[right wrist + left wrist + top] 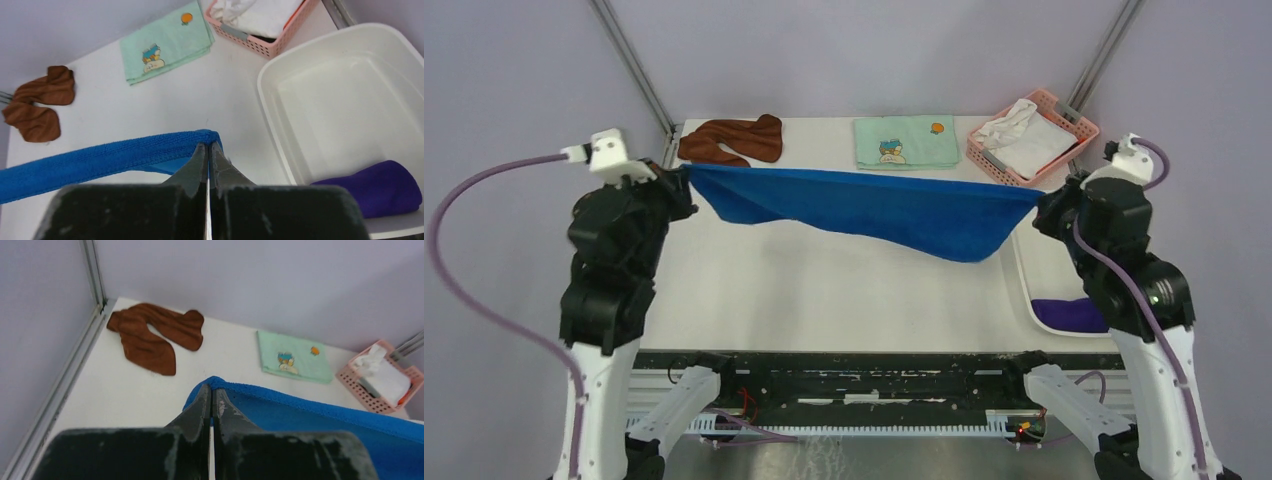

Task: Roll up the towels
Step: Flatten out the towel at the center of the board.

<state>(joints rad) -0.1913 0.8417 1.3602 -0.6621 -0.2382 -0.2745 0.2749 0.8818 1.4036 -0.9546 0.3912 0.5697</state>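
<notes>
The royal blue towel [874,208] hangs stretched in the air between both arms, sagging lower toward the right. My left gripper [682,180] is shut on its left corner, seen in the left wrist view [212,390]. My right gripper [1039,203] is shut on its right corner, seen in the right wrist view [208,146]. The rust-brown towel [732,139] lies crumpled at the back left of the table. The dark purple towel [1069,315] lies rolled in the white tub [345,90] at the right.
A pale green cartoon-print towel [906,141] lies flat at the back middle. A pink basket [1032,138] with white cloth stands at the back right. A metal frame post [90,270] rises at the back left corner.
</notes>
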